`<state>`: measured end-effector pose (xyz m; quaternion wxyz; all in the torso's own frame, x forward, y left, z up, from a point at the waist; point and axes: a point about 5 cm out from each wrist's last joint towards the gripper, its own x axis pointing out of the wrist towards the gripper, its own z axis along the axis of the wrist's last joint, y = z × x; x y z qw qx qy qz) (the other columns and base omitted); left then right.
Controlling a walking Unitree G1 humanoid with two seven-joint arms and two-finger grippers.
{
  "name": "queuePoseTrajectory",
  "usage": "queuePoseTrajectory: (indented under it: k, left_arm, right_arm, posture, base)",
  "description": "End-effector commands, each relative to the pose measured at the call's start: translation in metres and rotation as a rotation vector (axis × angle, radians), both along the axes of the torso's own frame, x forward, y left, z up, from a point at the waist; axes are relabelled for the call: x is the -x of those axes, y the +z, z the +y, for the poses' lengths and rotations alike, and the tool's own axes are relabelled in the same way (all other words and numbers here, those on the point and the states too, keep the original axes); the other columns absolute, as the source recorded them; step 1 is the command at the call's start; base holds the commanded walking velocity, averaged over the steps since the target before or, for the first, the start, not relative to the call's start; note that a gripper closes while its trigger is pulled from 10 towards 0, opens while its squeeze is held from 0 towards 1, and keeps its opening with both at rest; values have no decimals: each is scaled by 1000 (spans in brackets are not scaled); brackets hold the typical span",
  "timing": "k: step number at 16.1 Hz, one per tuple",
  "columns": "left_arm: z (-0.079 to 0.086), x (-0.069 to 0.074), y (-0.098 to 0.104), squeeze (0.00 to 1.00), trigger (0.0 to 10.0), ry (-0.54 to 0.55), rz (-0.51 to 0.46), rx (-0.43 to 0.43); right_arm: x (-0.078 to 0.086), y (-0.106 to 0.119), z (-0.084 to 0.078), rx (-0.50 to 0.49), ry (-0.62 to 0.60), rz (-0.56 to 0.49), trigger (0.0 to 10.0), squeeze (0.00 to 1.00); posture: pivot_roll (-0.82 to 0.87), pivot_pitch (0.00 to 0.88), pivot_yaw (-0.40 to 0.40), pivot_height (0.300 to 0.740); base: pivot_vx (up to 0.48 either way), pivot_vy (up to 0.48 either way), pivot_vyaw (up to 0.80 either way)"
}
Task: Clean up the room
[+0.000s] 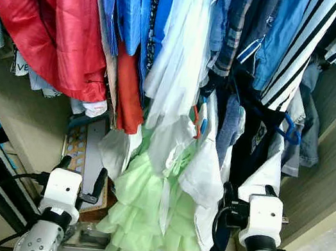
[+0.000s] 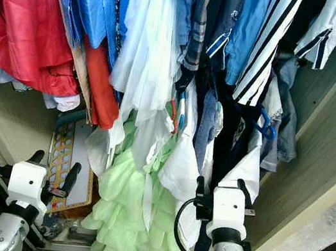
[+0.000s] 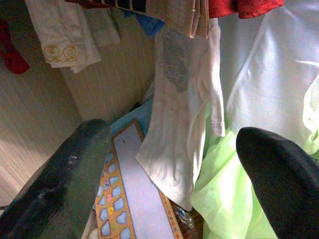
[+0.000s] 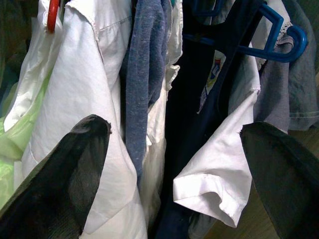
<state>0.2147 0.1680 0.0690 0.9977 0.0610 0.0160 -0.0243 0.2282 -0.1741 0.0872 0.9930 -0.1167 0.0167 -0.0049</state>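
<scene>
A wardrobe full of hanging clothes [image 1: 187, 51] is faced, with a red garment [image 1: 50, 20] on the left, blue shirts [image 1: 131, 2] next to it, a pale white dress [image 1: 183, 57] in the middle and a striped shirt [image 1: 302, 45] on the right. The clothes hang long and straight down, so their long axis runs up and down. Lower down, a light green ruffled dress [image 1: 140, 211] is seen between the two arms, and a white shirt [image 1: 202, 170] hangs just beside it. Further right, a dark navy garment [image 4: 199, 119] is hung on a blue hanger [image 4: 279, 40]. At the bottom of the wardrobe, behind the green dress, a flat board with coloured shapes [image 3: 127, 199] is leaned. The left gripper [image 1: 80, 178] is held low on the left, in front of the board, with the green dress just to its right. Its fingers [image 3: 60, 179] are spread wide apart and nothing is held. The right gripper [image 2: 221, 188] is held low on the right, right in front of the white shirt and the navy garment, and is judged to be the nearer one to those clothes. Its fingers [image 4: 60, 174] are also spread wide, and nothing is gripped, though a white sleeve [image 4: 214, 184] hangs between them.
</scene>
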Motion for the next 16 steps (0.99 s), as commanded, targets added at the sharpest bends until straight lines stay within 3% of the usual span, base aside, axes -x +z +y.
queuePoseTrajectory:
  k: [1,8,10,11,13,14,15,16]
  left_arm:
    - [8,-98,61,0,10000,79,-53,188]
    - [8,-98,61,0,10000,79,-53,188]
    - [5,-55,29,0,10000,2,43,175]
    - [5,-46,21,0,10000,-2,68,172]
    - [4,-43,17,0,10000,-1,80,168]
    - [3,-44,18,0,10000,-5,82,172]
    - [5,-46,18,0,10000,-2,96,182]
    - [7,-41,19,0,10000,1,102,185]
  right_arm:
    - [-89,46,38,-318,44,-20,10000,0]
    - [-89,46,38,-318,44,-20,10000,0]
    - [-45,19,18,-173,56,-9,10000,0]
    - [-38,12,14,-173,29,12,10000,0]
    - [-40,6,11,-190,-1,43,10000,0]
    - [-42,7,11,-179,-1,35,10000,0]
    - [-46,10,9,-108,-34,21,10000,0]
    - [-41,9,10,-125,-7,19,10000,0]
  posture:
    - [-28,0,37,740]
    - [-28,0,37,740]
    - [-27,0,11,740]
    - [-25,0,9,740]
    - [-19,0,6,740]
    - [-18,0,5,740]
    - [-18,0,7,740]
    - [-17,0,7,740]
  base:
    - [0,0,0]
    - [0,0,0]
    - [0,0,0]
    - [0,0,0]
    - [0,0,0]
    - [0,0,0]
    - [0,0,0]
    - [0,0,0]
